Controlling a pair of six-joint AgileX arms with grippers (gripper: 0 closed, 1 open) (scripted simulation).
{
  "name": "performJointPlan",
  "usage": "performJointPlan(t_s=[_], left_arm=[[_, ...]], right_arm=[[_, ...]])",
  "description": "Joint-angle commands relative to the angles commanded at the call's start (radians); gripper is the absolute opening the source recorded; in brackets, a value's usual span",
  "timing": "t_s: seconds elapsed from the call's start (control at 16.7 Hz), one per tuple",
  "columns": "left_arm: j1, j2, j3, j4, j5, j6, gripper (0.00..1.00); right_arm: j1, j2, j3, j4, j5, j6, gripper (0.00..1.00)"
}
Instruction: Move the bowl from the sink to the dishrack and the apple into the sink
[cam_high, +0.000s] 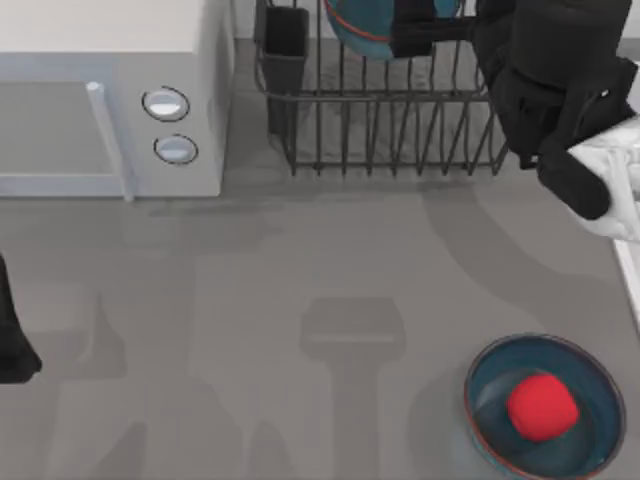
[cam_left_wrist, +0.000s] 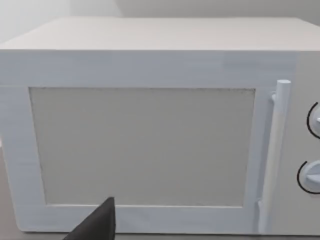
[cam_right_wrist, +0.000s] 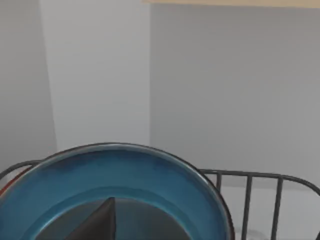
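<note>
Inside dish (cam_high: 590, 380), apple (cam_high: 541, 406).

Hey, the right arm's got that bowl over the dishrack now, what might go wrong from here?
The bowl sits at the far edge of the dishrack, under the right gripper; released off-centre, it might tip against the bars or knock the cutlery cup. The apple rests loose in the dark-blue dish, so it may roll when grasped. The left gripper is parked at the table's left edge, far from the apple.
</note>
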Motion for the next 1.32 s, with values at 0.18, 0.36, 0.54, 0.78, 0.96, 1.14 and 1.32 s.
performJointPlan(t_s=[0.18, 0.36, 0.54, 0.78, 0.96, 1.14, 1.32], left_arm=[[0.0, 0.0, 0.0, 0.0, 0.0, 0.0, 1.0], [0.0, 0.0, 0.0, 0.0, 0.0, 0.0, 1.0], [0.0, 0.0, 0.0, 0.0, 0.0, 0.0, 1.0], [0.0, 0.0, 0.0, 0.0, 0.0, 0.0, 1.0], [0.0, 0.0, 0.0, 0.0, 0.0, 0.0, 1.0], [0.0, 0.0, 0.0, 0.0, 0.0, 0.0, 1.0], [0.0, 0.0, 0.0, 0.0, 0.0, 0.0, 1.0]], right_arm=[[-0.087, -0.28, -0.221, -0.082, -0.133, 0.006, 1.0], [-0.185, -0.635, -0.46, -0.195, -0.257, 0.013, 1.0], [-0.287, -1.008, -0.693, -0.326, -0.357, 0.018, 1.0], [-0.409, -1.419, -0.928, -0.489, -0.442, 0.01, 1.0], [-0.477, -1.622, -1.022, -0.576, -0.468, -0.004, 1.0], [-0.516, -1.732, -1.059, -0.623, -0.473, -0.018, 1.0], [-0.524, -1.752, -1.063, -0.632, -0.472, -0.021, 1.0]])
